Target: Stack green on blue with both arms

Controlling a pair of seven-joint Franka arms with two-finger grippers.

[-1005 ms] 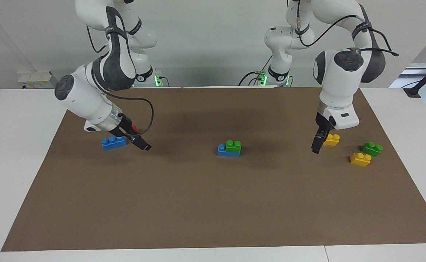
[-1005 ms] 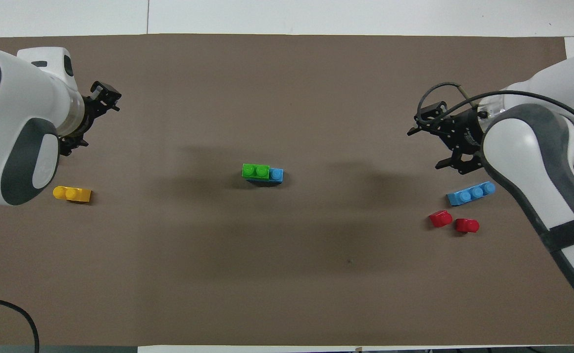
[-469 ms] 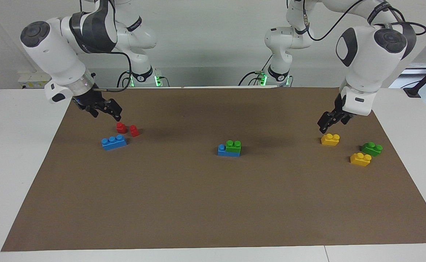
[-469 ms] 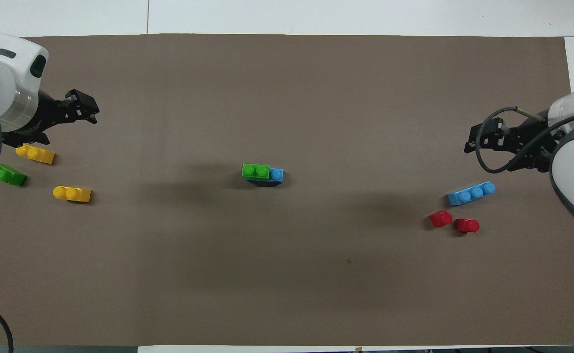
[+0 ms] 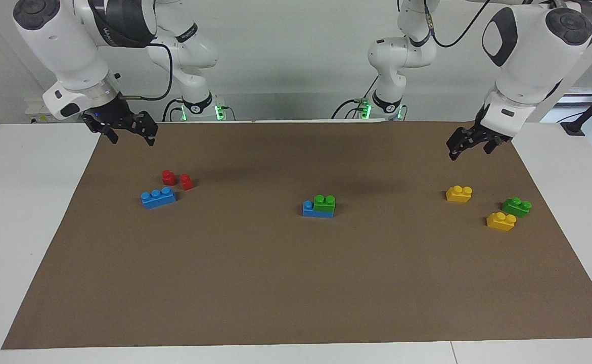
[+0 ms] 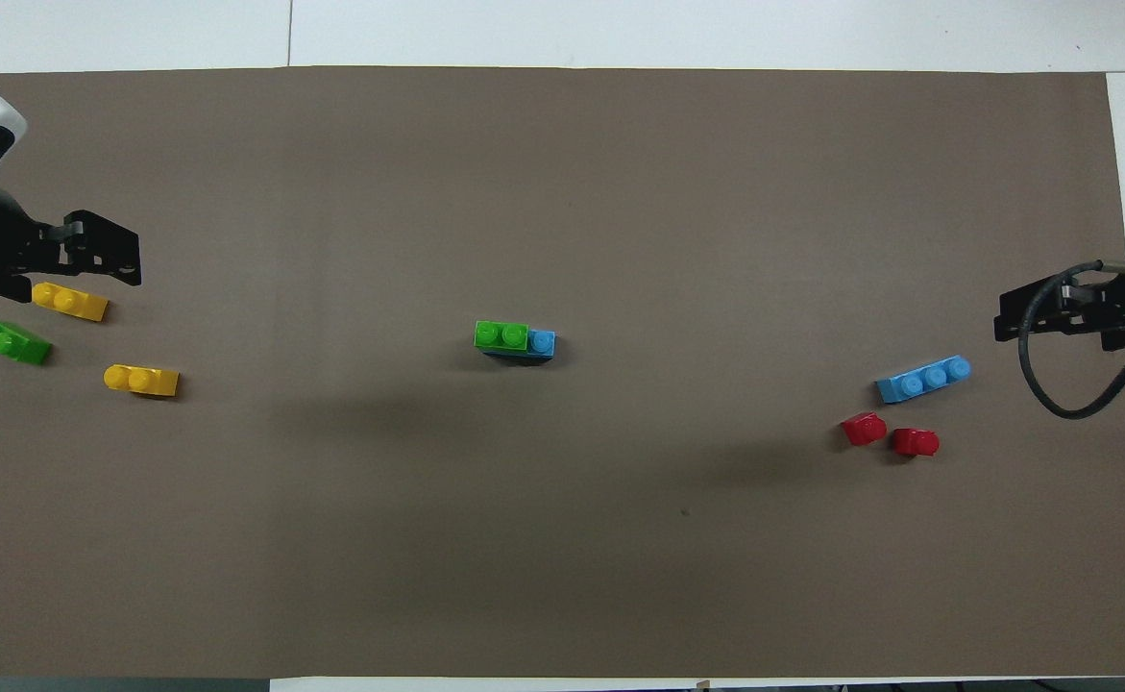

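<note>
Already the small green two-stud plastic brick (image 5: 324, 202) sits pressed on the long blue three-stud plastic brick (image 5: 310, 209), mid-surface, well apart from both tools. Left tool (image 5: 470, 143) and right tool (image 5: 124, 126) hang released, holding nothing: job apparently finished.

We note a bright green two-stud plastic brick (image 5: 324, 203) on a blue three-stud plastic brick (image 5: 312, 210); flat brown paper mat (image 5: 296, 283); white tabletop (image 5: 23, 202).
</note>
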